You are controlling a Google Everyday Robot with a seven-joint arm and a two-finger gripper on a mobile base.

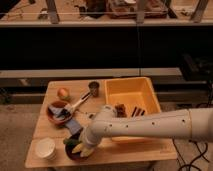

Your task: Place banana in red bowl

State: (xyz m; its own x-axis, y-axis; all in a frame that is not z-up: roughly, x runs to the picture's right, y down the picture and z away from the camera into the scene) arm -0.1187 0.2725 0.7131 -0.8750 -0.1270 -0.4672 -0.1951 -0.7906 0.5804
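The banana [78,148] is a small pale-yellow piece lying in a dark brown bowl [70,153] at the table's front left, beside a dark green vegetable [69,141]. My gripper [85,149] is down at that bowl, right against the banana, at the end of my white arm [145,127]. The red bowl [52,115] stands further back and left on the table and holds blue and white items. It is apart from the gripper.
A white cup [45,148] stands left of the dark bowl. A round orange-red fruit [63,93], a metal cup [93,88] and a long utensil [80,103] lie behind. A yellow bin [131,95] holding dark items fills the right of the wooden table [125,154].
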